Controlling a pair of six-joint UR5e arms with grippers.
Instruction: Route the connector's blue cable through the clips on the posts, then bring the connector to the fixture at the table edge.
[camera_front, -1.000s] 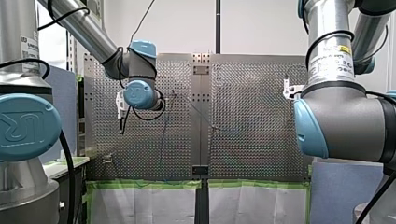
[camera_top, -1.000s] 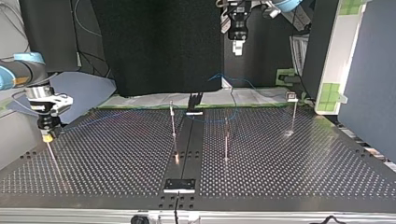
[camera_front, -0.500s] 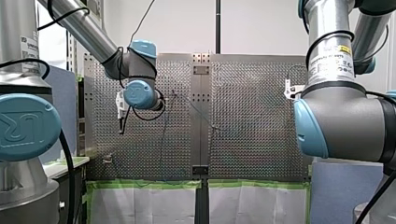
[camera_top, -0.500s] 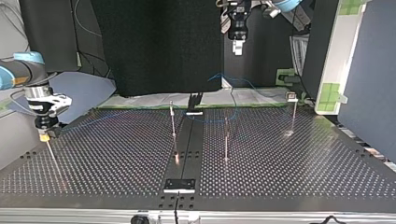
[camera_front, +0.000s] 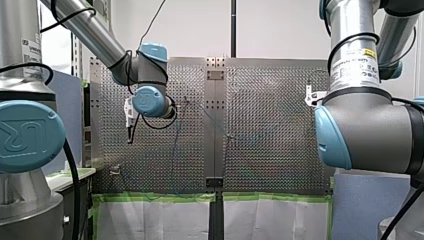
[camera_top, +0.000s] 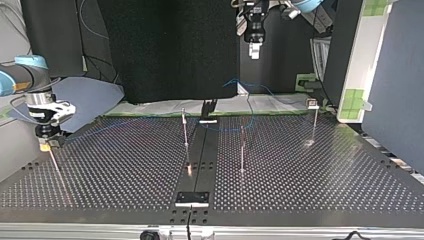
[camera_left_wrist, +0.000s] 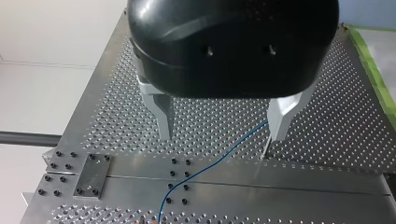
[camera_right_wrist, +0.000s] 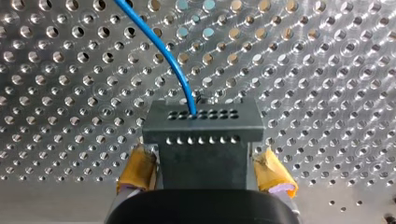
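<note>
Right gripper: yellow pads clamped on the flanks of the dark connector, whose rows of holes face out over the perforated table. The blue cable leaves a middle hole and arcs away ahead of the gripper. In the top view this gripper hangs at the left middle of the frame, just over the tip of a thin post, and the cable trails from it toward the upper middle. Left gripper: metal fingers spread wide, nothing between them, the cable passing below. In the top view the left gripper is at the upper middle, well above the table. Three more posts stand mid-table; we cannot tell whether the cable sits in any clip. Judgement: we are in the routing step, at the left-hand post, and delivery is not yet begun. The next move calls for a short descent beside the post tip, with the cable taut enough to seat but not enough to bend the post. Then comes a carry to the fixture at the table edge. Writing: the blue joint cap, lower left of the front view, bears a raised mark reading roughly "R". The label on our right arm, upper right, is unreadable.
</note>
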